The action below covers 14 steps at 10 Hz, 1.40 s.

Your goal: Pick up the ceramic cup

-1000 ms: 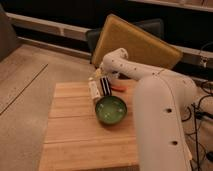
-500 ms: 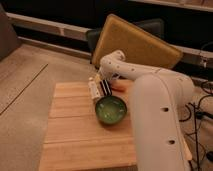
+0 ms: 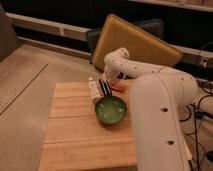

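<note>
The ceramic cup (image 3: 111, 110) is a round green glazed bowl-like cup with a darker rim, standing upright near the middle right of the wooden table (image 3: 75, 135). My white arm curves in from the right, and the gripper (image 3: 106, 88) with its pale fingers hangs behind a black-and-white striped object beyond the cup's far rim. A slim white tube (image 3: 93, 90) lies on the table just left of the gripper, next to the cup's far edge. The gripper holds nothing.
A yellow-tan padded chair (image 3: 137, 42) with a dark seat stands tilted behind the table. The large white arm body (image 3: 160, 125) covers the table's right side. Cables (image 3: 202, 110) lie on the floor at the right. Concrete floor lies to the left.
The gripper has come slightly lower and closer to the cup's far rim. The cup and the tube have not moved.
</note>
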Tool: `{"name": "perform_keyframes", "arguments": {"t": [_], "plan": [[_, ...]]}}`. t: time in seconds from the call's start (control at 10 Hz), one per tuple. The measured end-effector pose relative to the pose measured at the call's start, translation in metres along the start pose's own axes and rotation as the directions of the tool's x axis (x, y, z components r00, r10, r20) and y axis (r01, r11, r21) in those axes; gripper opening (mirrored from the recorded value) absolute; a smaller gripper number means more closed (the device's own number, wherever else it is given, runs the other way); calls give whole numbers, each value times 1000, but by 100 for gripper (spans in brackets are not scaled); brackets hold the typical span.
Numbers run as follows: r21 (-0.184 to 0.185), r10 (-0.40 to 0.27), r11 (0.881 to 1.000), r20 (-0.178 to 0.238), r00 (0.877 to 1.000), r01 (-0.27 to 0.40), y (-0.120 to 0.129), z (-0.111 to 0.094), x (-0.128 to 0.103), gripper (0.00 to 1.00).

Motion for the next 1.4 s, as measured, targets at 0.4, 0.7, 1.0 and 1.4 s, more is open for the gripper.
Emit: {"name": "perform_keyframes", "arguments": {"t": [0.4,0.7,1.0,1.4], "plan": [[44,20,999,-47,999,-18,-30,7,20,0],[99,24,995,-92,995,-15,-51,3,28,0],[161,-86,981,-152,985,110,-31,-34,-7,0],[179,-258,938,-211,943,297,37,-88,-58,0]]}}
